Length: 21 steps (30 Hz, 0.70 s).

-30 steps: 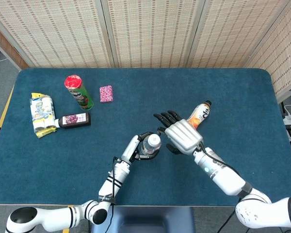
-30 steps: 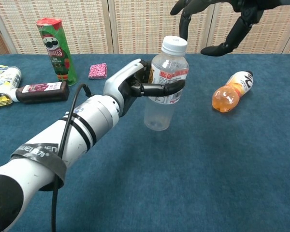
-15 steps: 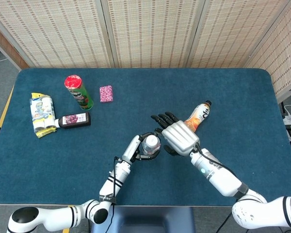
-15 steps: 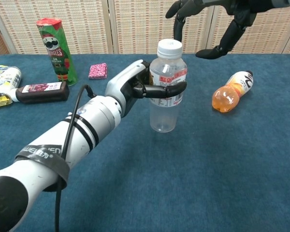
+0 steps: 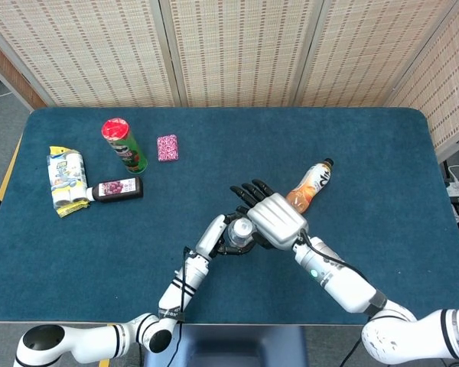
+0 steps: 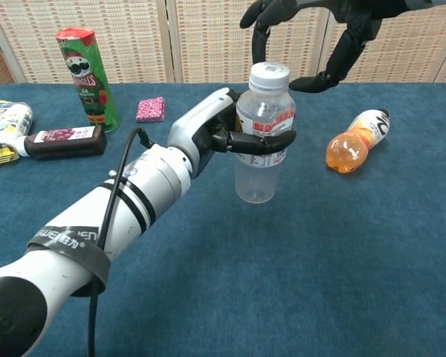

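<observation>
My left hand (image 6: 223,134) grips a clear plastic water bottle (image 6: 264,137) with a white cap (image 6: 270,74), holding it upright just above the blue table. In the head view the left hand (image 5: 218,235) and the bottle's cap (image 5: 239,228) sit near the table's middle. My right hand (image 5: 269,215) hovers just right of the cap with its fingers spread and holds nothing. In the chest view the right hand (image 6: 320,30) shows at the top edge, dark fingers curving down near the cap without touching it.
An orange juice bottle (image 5: 310,184) lies on its side to the right. At the far left stand a green Pringles can (image 5: 123,144), a pink packet (image 5: 167,147), a dark bottle lying down (image 5: 116,189) and a yellow-white pack (image 5: 66,180).
My right hand has moved left until it is beside the bottle's cap. My left hand has shifted the bottle slightly right and held it upright.
</observation>
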### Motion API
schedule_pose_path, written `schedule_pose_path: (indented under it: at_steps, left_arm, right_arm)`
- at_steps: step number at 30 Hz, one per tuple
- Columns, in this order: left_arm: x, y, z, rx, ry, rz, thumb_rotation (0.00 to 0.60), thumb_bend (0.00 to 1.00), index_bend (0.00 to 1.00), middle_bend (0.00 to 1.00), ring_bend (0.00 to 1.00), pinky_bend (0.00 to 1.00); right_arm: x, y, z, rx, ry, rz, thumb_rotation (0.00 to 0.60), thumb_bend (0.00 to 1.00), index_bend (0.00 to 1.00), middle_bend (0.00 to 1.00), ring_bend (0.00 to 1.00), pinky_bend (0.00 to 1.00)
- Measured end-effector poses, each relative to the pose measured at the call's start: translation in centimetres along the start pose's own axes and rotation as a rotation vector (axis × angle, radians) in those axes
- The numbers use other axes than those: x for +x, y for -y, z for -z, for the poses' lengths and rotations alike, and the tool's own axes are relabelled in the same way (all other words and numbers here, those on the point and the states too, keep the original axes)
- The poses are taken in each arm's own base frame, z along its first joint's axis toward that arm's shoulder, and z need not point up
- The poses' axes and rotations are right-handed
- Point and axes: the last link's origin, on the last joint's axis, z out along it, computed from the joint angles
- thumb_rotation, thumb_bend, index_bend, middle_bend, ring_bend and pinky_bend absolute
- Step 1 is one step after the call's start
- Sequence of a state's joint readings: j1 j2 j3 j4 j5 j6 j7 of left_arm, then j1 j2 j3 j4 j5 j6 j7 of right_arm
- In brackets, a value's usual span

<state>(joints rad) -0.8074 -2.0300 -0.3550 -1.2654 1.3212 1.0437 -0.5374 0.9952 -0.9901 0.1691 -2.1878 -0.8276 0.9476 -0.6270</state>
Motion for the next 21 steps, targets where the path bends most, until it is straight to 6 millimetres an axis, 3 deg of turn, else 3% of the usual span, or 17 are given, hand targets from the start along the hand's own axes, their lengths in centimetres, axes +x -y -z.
schedule_pose_path:
  at_steps: [12,21]
  left_arm:
    - [0.1,0.0,0.2,-0.005,0.074,0.068,0.600,0.90,0.75,0.92,0.53,0.32]
    - [0.6,1.0,0.1,0.004,0.112,0.064,0.600,0.90,0.75,0.92,0.53,0.32]
  right_arm:
    - [-0.1,0.9,0.2,0.061,0.026,-0.043,0.600,0.32,0.28,0.00,0.00,0.00]
    - [0.8,0.4,1.2,0.109,0.008,-0.081,0.600,0.32,0.26,0.00,0.00,0.00]
